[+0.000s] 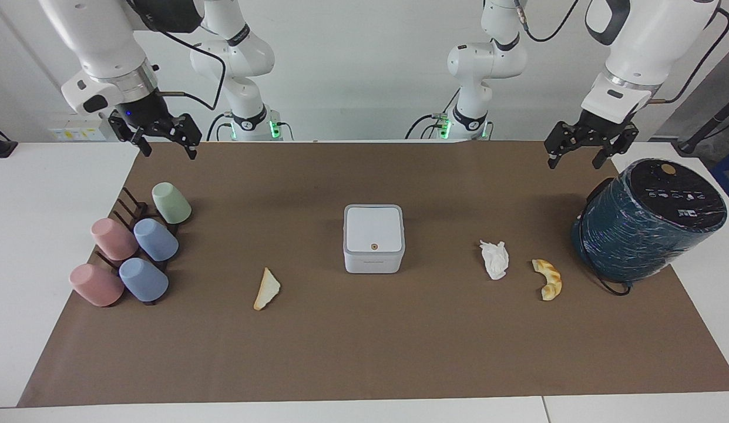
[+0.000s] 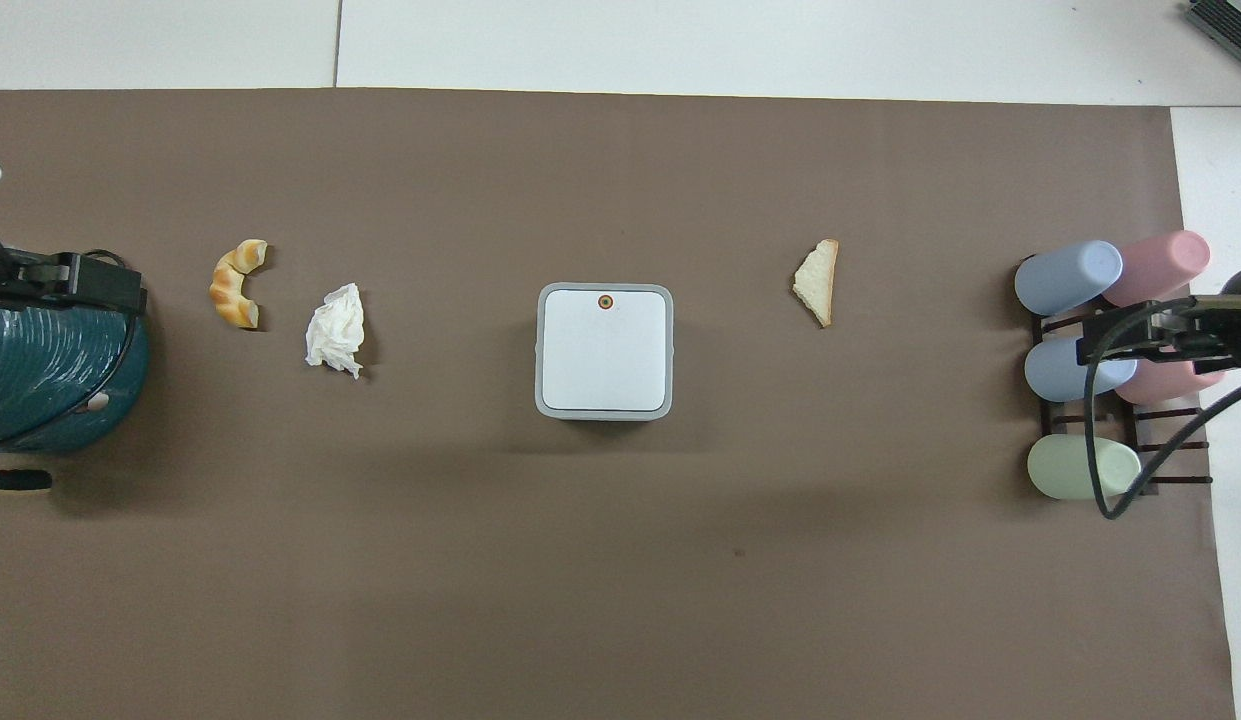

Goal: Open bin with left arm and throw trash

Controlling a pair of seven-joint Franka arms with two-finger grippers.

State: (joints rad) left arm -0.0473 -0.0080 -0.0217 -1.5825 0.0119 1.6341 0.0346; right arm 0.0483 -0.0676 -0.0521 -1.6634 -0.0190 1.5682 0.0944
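The white square bin (image 1: 373,238) stands mid-mat with its lid shut; it also shows in the overhead view (image 2: 605,350). The toast slice (image 1: 266,289) (image 2: 818,282) lies toward the right arm's end. The crumpled tissue (image 1: 494,259) (image 2: 335,329) and the croissant (image 1: 548,279) (image 2: 235,283) lie toward the left arm's end. My left gripper (image 1: 575,162) (image 2: 75,282) hangs open and empty, raised over the teal cylinder's edge. My right gripper (image 1: 169,150) (image 2: 1130,345) hangs open and empty, raised over the cup rack.
A big dark-teal cylinder (image 1: 646,226) (image 2: 50,380) with a cable sits upright at the left arm's end. A dark rack with several pastel cups (image 1: 135,247) (image 2: 1100,360) stands at the right arm's end. A brown mat (image 1: 364,352) covers the table.
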